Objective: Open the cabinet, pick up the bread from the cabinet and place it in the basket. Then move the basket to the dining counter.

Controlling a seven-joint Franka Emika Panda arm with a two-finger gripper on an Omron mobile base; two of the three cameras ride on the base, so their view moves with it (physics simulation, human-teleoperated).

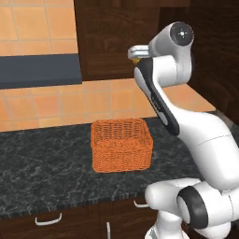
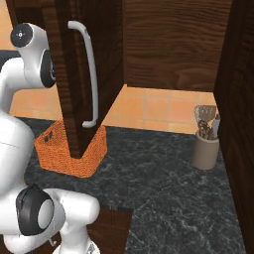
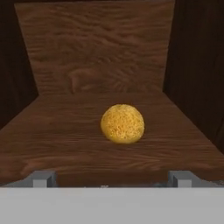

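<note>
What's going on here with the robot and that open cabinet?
The robot arm is reaching into the cabinet, whose door stands open. In the hand view, the bread sits on the wooden shelf just ahead of the open gripper, not yet grasped. The orange wicker basket waits empty on the black granite countertop below.

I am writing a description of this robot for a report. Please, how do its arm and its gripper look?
The arm is made of glossy white rounded segments with dark grey-black joints, a round dark cap at the elbow and a black stripe along one link. The two-finger gripper has small square grey fingertips. No cables are visible.
</note>
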